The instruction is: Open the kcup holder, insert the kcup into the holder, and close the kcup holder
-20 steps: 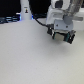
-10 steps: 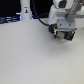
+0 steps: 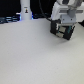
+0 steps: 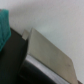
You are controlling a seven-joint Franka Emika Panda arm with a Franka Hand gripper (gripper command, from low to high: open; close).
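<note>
At the far edge of the pale counter (image 3: pixel 35 55), toward the exterior view's right, the fingers (image 3: pixel 64 26) hanging down. Open or closed: too blurred to tell. Well apart from the fingers, a white post with blue light (image 3: pixel 25 10). Close under the wrist, a grey slanted surface (image 4: pixel 47 55); kcup not made out.

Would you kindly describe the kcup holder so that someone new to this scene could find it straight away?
Start from the broad pale table and look to its far edge on the exterior view's right, beneath the white robot arm. The dark boxy unit there is the gripper, not the kcup holder, which can't be made out; nor is it the tall white post with a blue light.
</note>
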